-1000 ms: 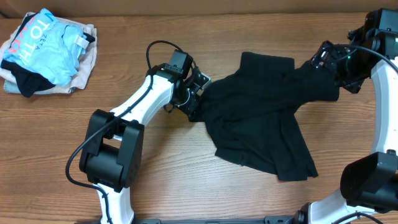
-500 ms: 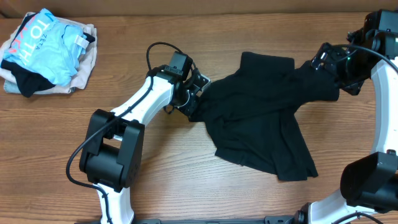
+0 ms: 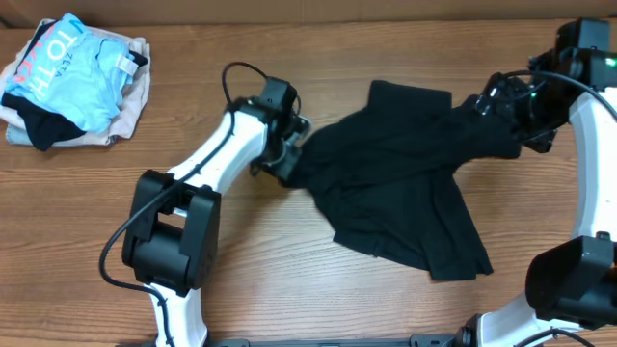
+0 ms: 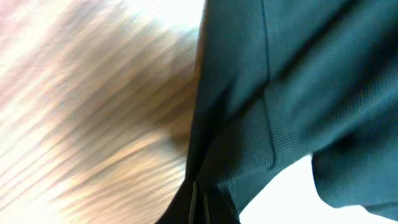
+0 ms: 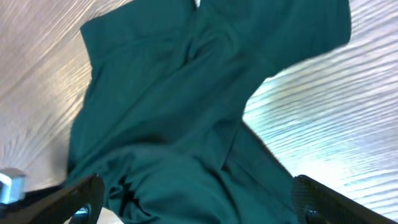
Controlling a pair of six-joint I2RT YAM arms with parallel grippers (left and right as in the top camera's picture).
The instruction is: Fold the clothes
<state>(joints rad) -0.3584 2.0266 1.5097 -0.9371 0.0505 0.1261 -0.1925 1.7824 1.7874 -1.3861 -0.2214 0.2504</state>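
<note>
We see the black shirt [image 3: 395, 183] lying crumpled on the wooden table [image 3: 289, 289], right of centre. Its long axis runs left to right, with the right end a little farther from us than the left. The left end narrows to a point, and a broad flap spreads toward the near right. We cannot tell which end is collar and which is hem. The left arm rises from its base at the near left and slants far and right, its wrist bent down toward the shirt's left tip. There the left gripper [image 3: 287, 159] is pinched closed on the cloth, and the left wrist view shows the fabric gathered into the closed jaws. The right arm stands along the right edge of the table, then turns left at the far side, which brings the right gripper [image 3: 501, 106] over the shirt's right end. Its fingers [image 5: 74, 196] stand wide apart, with the cloth spread beyond and between them and not clamped. Well apart, at the far left, a light blue garment [image 3: 67, 67] lies on a beige garment [image 3: 137, 82].
</note>
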